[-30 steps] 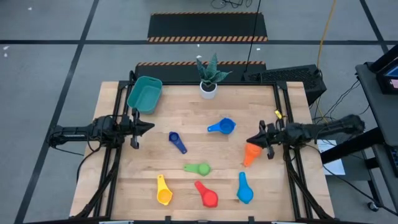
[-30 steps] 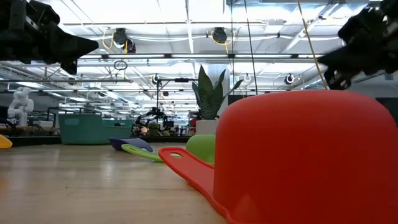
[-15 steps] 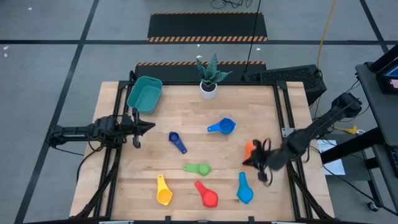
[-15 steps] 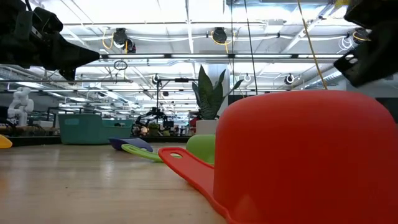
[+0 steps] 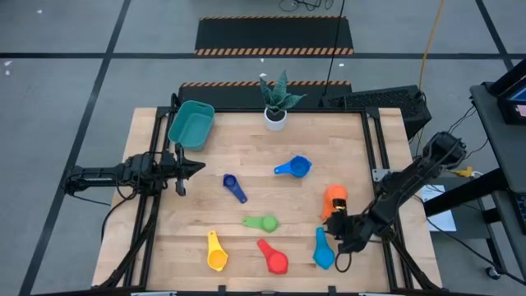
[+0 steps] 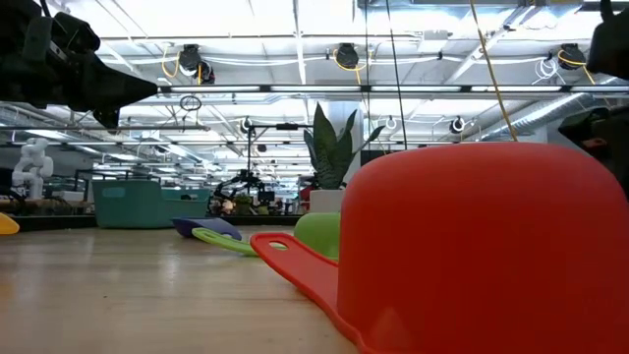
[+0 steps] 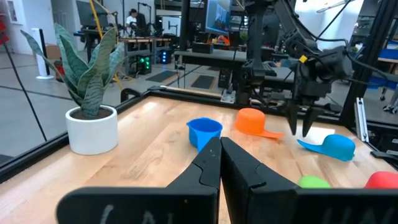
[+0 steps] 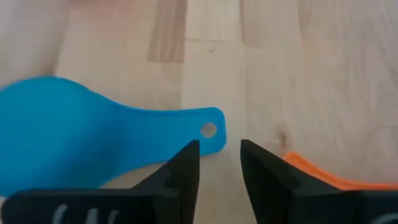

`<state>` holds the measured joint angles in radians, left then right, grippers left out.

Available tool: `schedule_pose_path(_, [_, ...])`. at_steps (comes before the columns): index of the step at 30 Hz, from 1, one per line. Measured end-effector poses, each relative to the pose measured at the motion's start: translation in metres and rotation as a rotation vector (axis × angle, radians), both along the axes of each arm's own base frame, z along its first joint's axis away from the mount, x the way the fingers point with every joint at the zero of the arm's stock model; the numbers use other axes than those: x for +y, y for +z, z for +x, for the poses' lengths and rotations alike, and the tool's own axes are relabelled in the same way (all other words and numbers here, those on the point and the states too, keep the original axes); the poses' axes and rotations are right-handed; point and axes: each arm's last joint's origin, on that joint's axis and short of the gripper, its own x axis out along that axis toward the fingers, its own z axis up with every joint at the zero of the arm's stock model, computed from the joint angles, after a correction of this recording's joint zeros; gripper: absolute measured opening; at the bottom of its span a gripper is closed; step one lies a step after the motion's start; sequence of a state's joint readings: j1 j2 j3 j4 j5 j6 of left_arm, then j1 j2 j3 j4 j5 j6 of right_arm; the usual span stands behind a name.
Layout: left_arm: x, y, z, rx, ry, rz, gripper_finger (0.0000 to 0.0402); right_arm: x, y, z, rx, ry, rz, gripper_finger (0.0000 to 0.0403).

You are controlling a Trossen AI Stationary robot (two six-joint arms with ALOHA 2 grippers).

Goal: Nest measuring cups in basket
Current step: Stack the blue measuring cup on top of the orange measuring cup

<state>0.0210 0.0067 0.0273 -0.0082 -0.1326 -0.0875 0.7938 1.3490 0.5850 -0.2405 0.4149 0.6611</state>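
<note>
The teal basket [image 5: 191, 124] sits at the far-left corner of the tabletop [image 5: 246, 156], just at its edge, with the white plant pot [image 5: 275, 118] along the far edge. Bare wood lies open between the basket and the cups. The dark blue cup [image 5: 234, 187] and a lighter blue cup [image 5: 293, 168] lie mid-table; the green cup [image 5: 262, 223], yellow cup [image 5: 215, 252] and red cup [image 5: 274, 256] lie toward the near edge. The orange cup [image 5: 334, 200] and the second lighter blue cup [image 5: 323, 250] lie near the right edge.

The right end effector [image 5: 339, 231] hangs between those two cups, fingers a little apart and empty, just off the blue handle's tip [image 8: 208, 130]. The left end effector [image 5: 194, 168] waits at the left edge, closed and empty.
</note>
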Motion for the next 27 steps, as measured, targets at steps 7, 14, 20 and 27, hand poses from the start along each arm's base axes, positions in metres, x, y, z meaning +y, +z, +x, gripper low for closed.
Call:
schedule_pose_path(7, [0.000, 0.000, 0.000, 0.004, 0.000, 0.002, 0.0006, -0.005, -0.006, -0.005, 0.040, 0.007, -0.127, 0.0145])
schedule_pose_path(14, [0.000, 0.000, 0.000, 0.011, 0.000, 0.040, 0.0006, -0.011, -0.009, -0.009, 0.062, 0.069, -0.242, 0.0146])
schedule_pose_path(20, [0.000, 0.000, 0.000, 0.012, 0.001, 0.040, 0.0006, -0.012, -0.010, -0.009, 0.042, 0.061, -0.273, 0.0146])
schedule_pose_path(27, [0.000, 0.000, 0.000, 0.012, 0.000, 0.040, 0.0006, -0.012, -0.010, -0.009, 0.031, 0.072, -0.291, 0.0146])
